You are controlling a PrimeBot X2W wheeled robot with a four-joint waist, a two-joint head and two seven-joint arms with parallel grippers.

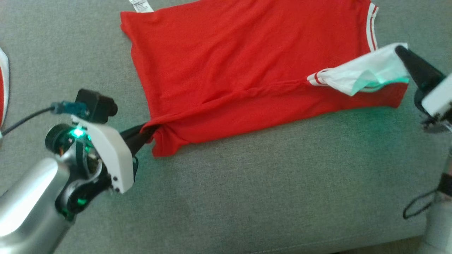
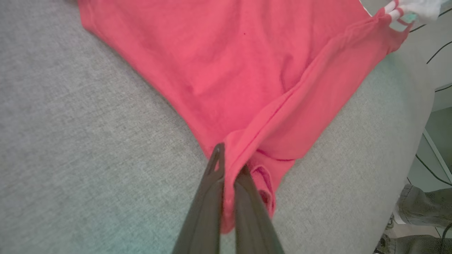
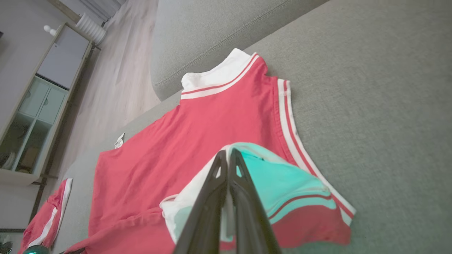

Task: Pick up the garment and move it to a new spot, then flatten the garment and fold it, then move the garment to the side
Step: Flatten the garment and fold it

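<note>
Head view: grey sofa (image 1: 247, 197) seat runs wall to wall. Red garment (image 1: 229, 63) lies spread across its far half, centre to right, far edge cut off by the frame. Second red garment (image 1: 3, 88) just shows at the far-left border, well apart.

Garment: thin red knit with white trim and red stripes along the right edge. Mostly flat on the far side. A long ridge runs along the near edge from corner to corner, where the cloth looks doubled over and pulled taut. White flap (image 1: 367, 72) at the near right is lifted clear of the seat and tinted green by the arm's light. Small white label (image 1: 141, 5) pokes out at the far-left corner.

Left gripper (image 1: 143, 135): fingers together, clamped on the bunched near-left corner. Left wrist view confirms it, with cloth pinched between the two fingers (image 2: 212, 183) and a loose curl hanging beside them.

Right gripper (image 1: 402, 53): fingers together on the flap, as the right wrist view shows (image 3: 226, 158).

Judgement: flatten-and-fold step, with the near edge held at both ends and the fold already laid. The next move calls for both grippers opening to let go of the near edge. The bunched left corner may drop crooked on release.
</note>
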